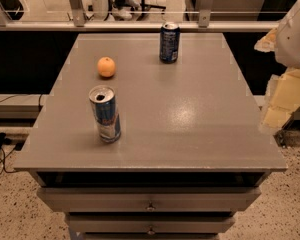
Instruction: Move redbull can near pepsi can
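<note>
The redbull can [105,114] is a slim silver-and-blue can with an open silver top. It stands upright at the front left of the grey table [190,114]. The pepsi can [169,42] is dark navy blue and stands upright near the back edge, right of the middle. The two cans are far apart. My gripper [282,101] hangs at the right edge of the view, beside the table's right side. It is well away from both cans and holds nothing that I can see.
An orange [106,67] lies on the table's left half, between the cans and behind the redbull can. The table has drawers [150,200] at the front. A railing [140,25] runs behind the table. Cables [0,154] lie on the floor at the left.
</note>
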Robot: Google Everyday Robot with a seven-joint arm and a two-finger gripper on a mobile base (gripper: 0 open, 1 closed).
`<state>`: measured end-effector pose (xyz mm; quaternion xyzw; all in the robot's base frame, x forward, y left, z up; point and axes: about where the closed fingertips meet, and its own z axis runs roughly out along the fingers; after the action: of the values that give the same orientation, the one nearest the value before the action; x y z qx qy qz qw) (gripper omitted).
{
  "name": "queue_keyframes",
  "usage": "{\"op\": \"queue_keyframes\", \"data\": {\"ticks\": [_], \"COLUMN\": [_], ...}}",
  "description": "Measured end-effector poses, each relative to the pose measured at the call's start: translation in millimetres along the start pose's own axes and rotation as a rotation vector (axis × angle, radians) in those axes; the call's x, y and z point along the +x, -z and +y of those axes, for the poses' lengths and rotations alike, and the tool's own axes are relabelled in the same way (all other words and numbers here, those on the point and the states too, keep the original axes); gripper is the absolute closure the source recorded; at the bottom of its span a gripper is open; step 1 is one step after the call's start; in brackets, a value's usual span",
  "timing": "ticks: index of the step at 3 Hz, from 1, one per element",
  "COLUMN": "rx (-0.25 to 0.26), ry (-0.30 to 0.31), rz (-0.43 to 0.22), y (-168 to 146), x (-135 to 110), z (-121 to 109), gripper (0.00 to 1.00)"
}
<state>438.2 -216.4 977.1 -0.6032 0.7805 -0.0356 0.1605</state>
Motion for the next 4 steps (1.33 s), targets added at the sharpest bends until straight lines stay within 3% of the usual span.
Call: {"op": "queue_keyframes", "data": {"ticks": [1,2,4], "rx": [0.0,-0.035,-0.166], "ry": [0.002,-0.001,0.017], "rz": [-0.028,-0.131,-0.444], "y": [-5.6,-21.5,-68.2], "x": [-3.3,-22.4,-110.8], "z": [0.1,3.1,13.8], "gripper": [0.0,0.0,0.0]}}
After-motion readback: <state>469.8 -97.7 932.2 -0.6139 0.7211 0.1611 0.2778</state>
